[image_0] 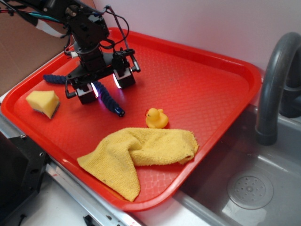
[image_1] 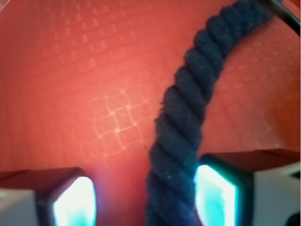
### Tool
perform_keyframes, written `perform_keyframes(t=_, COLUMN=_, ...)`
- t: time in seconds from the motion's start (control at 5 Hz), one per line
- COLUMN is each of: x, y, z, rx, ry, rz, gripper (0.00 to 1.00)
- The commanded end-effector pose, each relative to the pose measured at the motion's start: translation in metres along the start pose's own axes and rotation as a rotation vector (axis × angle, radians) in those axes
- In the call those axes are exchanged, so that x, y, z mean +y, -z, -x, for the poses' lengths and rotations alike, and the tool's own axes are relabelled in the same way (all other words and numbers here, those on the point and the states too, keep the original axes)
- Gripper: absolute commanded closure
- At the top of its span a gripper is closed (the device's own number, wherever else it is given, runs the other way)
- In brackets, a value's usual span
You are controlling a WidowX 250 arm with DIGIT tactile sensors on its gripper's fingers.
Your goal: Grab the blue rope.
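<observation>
A yellow cloth (image_0: 139, 155) lay crumpled at the near edge of the red tray (image_0: 207, 84), with a small rubber duck (image_0: 156, 118) just behind it and a yellow sponge (image_0: 43, 103) off to the left. Beyond these the claw (image_0: 104, 87) stood low over the tray, its jaws apart — the blue rope (image_1: 188, 117) ran between the glowing pads (image_1: 214, 195), close against one and clear of the other. The rope's shiny tip (image_0: 119, 112) pointed toward the duck — a gray faucet (image_0: 275, 80) rose over the sink (image_0: 249, 183) at right.
</observation>
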State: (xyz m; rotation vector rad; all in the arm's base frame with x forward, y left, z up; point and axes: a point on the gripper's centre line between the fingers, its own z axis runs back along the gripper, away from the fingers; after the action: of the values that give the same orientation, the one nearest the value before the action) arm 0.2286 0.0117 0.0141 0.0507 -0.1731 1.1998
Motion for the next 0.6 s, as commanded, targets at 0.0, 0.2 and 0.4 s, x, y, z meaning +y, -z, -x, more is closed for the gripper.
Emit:
perform_keyframes(t=0.0, x=0.014, y=0.007, z=0.000, rx=0.008, ry=0.001, rz=-0.023, gripper=1.00)
perform_keyframes(t=0.2, x=0.016, y=-0.012, z=-0.007, rx=-0.012, ry=0.037, rz=-0.015, gripper=1.00)
perform_keyframes(t=0.4, x=0.012, y=-0.057, z=-0.018, rx=-0.022, ry=0.133, rz=0.072, gripper=1.00)
